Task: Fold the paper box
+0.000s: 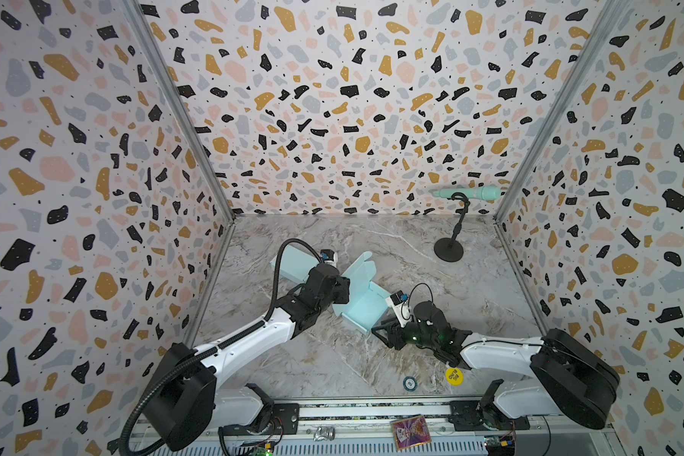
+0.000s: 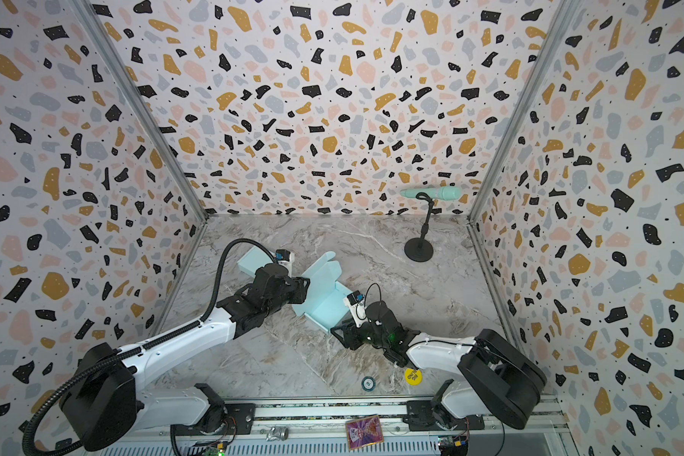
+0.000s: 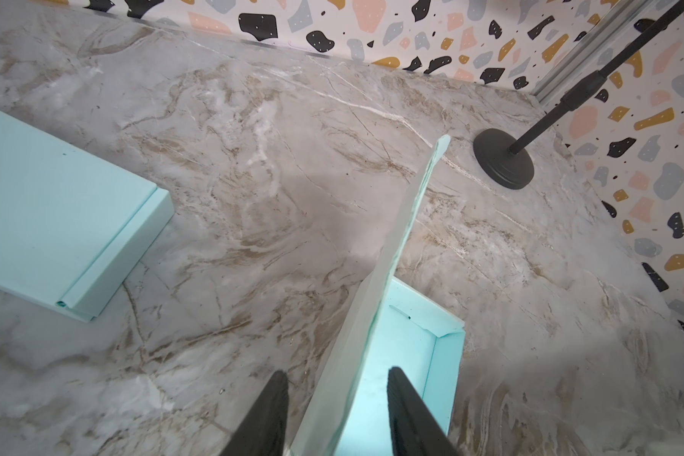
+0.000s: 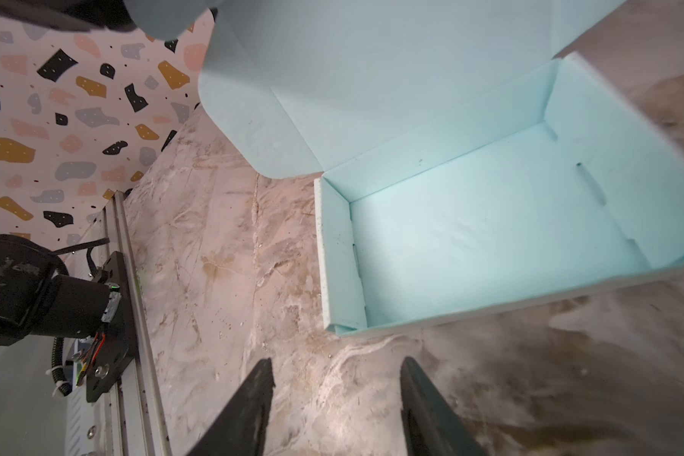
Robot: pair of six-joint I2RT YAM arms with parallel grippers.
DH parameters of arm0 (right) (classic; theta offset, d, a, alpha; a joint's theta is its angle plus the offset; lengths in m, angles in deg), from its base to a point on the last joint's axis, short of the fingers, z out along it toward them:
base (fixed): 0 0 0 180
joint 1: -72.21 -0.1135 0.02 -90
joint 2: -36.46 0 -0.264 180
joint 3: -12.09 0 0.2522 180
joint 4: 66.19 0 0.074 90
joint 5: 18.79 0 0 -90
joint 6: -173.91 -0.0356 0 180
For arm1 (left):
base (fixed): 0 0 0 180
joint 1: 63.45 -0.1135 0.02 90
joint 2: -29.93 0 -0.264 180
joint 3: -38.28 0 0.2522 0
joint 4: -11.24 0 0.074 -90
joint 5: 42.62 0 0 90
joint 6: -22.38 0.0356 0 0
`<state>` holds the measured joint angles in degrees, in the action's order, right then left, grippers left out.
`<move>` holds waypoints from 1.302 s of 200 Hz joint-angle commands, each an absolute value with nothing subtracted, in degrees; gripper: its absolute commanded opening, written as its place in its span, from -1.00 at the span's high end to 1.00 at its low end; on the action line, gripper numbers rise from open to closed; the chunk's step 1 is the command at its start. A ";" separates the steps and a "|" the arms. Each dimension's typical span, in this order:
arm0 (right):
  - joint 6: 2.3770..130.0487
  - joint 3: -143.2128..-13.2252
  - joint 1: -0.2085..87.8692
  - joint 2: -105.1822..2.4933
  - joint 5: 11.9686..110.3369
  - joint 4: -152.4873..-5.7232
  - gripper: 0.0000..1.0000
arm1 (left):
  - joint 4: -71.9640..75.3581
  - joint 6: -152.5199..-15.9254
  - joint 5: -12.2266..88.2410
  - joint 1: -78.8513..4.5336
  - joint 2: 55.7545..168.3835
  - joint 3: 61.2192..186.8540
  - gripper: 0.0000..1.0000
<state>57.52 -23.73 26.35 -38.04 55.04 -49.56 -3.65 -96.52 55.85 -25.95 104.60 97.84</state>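
Observation:
The paper box (image 1: 362, 310) (image 2: 324, 310) is light blue and lies mid-table with its tray open upward. Its walls stand up (image 4: 490, 237), and its lid (image 1: 362, 268) (image 4: 372, 79) rises at the far side. My left gripper (image 1: 342, 292) (image 2: 303, 290) (image 3: 334, 391) straddles the upright lid panel (image 3: 395, 244). Its jaws stand on either side of the panel, with a gap showing on each side. My right gripper (image 1: 378, 331) (image 2: 338, 329) (image 4: 336, 375) hangs open over bare marble, just short of the box's near corner, with nothing between its fingers.
A second light blue closed box lies behind the left arm. A black stand (image 1: 449, 248) (image 3: 504, 158) holding a mint handle is at the back right. A yellow disc (image 1: 454, 376) and a small round chip (image 1: 410, 382) lie near the front edge.

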 commanded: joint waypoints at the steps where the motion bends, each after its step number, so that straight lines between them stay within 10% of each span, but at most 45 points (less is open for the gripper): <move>1: 62.63 -25.20 31.44 -31.39 59.77 -52.82 -0.18 | -2.17 -92.84 56.23 -26.27 105.20 98.69 0.25; 116: 96.70 -48.65 51.29 -58.64 23.43 -44.28 -0.16 | 0.92 -84.78 49.98 -26.26 105.67 97.63 0.71; 260: 119.26 -69.59 54.64 -74.09 8.29 -69.89 -0.33 | -0.50 -74.74 40.57 -26.26 105.95 100.24 1.00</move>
<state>114.74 -66.85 55.09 -73.98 11.57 -63.60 -1.16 -76.81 42.49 -26.15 105.82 97.95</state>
